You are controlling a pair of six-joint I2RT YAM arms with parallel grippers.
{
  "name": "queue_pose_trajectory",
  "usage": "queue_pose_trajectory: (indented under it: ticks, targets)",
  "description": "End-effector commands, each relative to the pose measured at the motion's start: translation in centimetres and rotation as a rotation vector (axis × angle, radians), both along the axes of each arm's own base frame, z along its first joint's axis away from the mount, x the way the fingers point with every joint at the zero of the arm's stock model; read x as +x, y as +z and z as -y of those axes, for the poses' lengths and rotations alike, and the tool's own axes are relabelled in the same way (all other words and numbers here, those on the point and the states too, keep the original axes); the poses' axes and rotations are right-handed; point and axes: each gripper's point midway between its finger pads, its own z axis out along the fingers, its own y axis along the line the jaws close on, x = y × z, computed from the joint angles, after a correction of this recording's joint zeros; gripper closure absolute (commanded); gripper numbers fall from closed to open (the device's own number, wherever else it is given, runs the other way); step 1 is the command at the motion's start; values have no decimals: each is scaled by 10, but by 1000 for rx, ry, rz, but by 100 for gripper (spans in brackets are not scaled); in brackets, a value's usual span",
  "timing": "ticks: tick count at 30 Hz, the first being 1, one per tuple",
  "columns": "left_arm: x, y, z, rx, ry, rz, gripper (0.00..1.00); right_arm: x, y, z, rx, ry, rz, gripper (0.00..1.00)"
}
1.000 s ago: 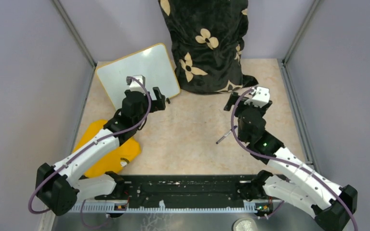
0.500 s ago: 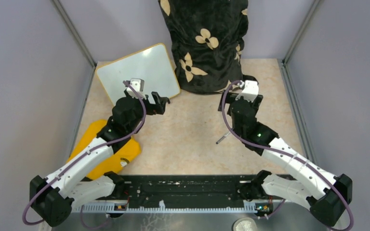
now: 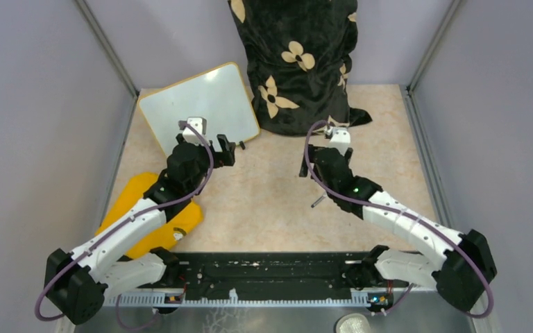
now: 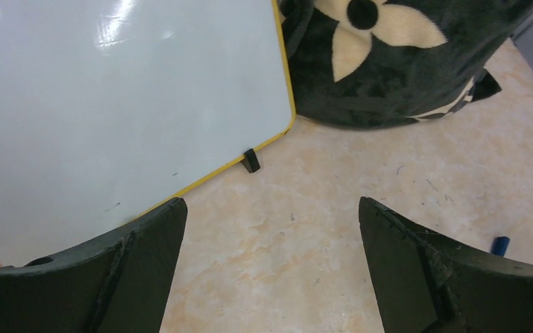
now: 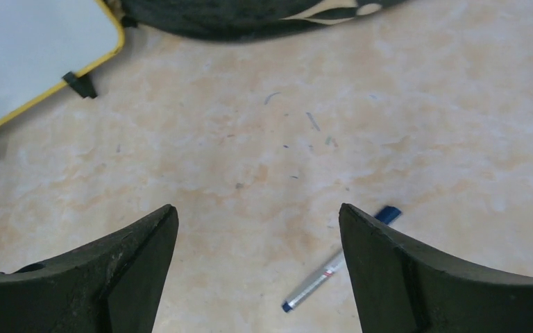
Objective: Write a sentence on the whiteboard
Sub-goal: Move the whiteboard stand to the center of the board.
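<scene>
Both grippers are spread wide and carry nothing. Left gripper (image 4: 271, 202) hovers just beside the near right edge of the whiteboard (image 3: 208, 100), which stands at the far left with no writing showing on it. Right gripper (image 5: 257, 208) hangs above the marker (image 5: 333, 272), which lies flat on the table (image 3: 271, 194). The thin, round marker may roll or skid away as the fingers close, or get pinched askew so its tip meets the board badly. Propped on small feet (image 4: 250, 161), the board could slide under writing pressure unless braced.
</scene>
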Motion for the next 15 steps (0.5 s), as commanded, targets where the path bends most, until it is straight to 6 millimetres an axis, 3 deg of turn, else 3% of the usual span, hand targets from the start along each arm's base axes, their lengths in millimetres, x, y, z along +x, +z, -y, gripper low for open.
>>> queue_pose_trajectory:
  ticks: [1,6,10,15]
  targets:
    - [5,10,-15,-3,101,6,1,20,11,-62,84,226,56,17]
    - [-1,21,-24,-7,121,43,1,55,9,-102,68,282,121,19]
    - [-4,29,-30,-18,137,64,1,72,-1,-147,12,361,184,18]
    - [-8,38,-33,-36,139,83,1,94,-25,-187,-31,432,134,18]
